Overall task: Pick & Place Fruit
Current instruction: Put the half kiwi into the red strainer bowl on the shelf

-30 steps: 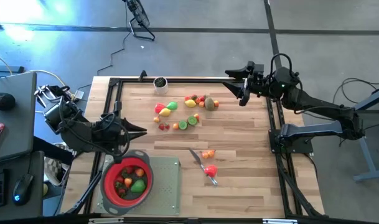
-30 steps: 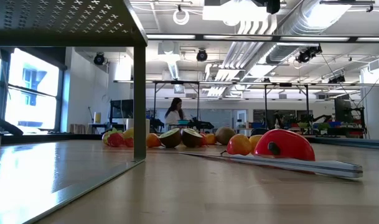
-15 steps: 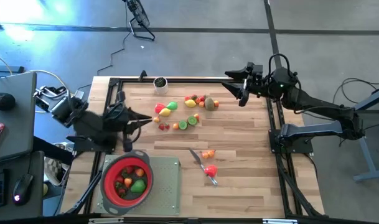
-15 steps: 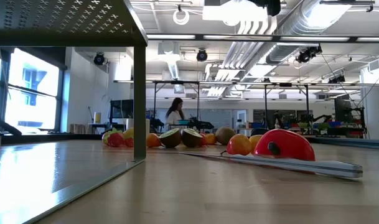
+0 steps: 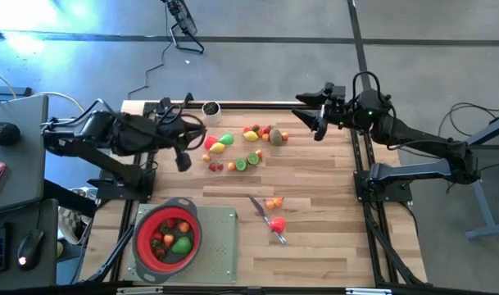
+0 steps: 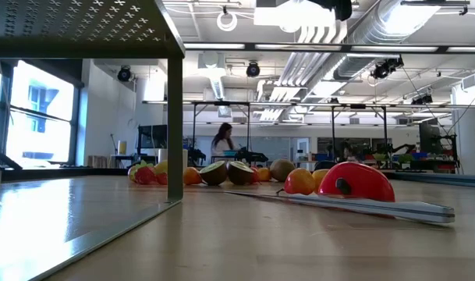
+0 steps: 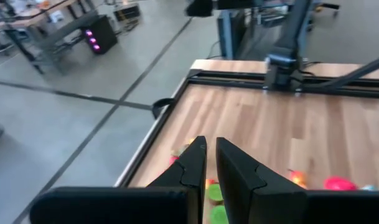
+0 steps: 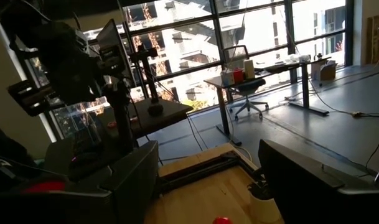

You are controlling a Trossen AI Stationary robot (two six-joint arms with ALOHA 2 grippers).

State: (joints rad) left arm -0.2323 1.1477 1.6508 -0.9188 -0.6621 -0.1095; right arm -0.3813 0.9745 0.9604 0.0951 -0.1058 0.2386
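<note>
The fruit lies in a loose cluster [image 5: 241, 146] on the wooden table, toward its far side; the low view shows the same cluster [image 6: 221, 172]. More fruit [image 5: 274, 203] and a red piece [image 5: 275, 223] rest beside the grey knife [image 5: 257, 205]. My left gripper [image 5: 196, 138] hangs shut and empty above the table, just left of the cluster, and its wrist view shows the gripper [image 7: 209, 155] over green fruit [image 7: 214, 194]. My right gripper [image 5: 316, 124] waits open above the table's far right corner; in its wrist view the gripper [image 8: 208, 199] holds nothing.
A red strainer [image 5: 167, 238] holding several fruits sits on a grey mat [image 5: 216, 242] at the near left. A white cup [image 5: 210, 108] stands at the far edge. The knife [image 6: 362, 204] lies near the table's middle. A black frame [image 5: 257, 104] borders the table.
My left gripper has swung from above the strainer toward the table's far edge, ending up beside the fruit cluster; its fingers stay shut. The fruit and the knife have kept still.
</note>
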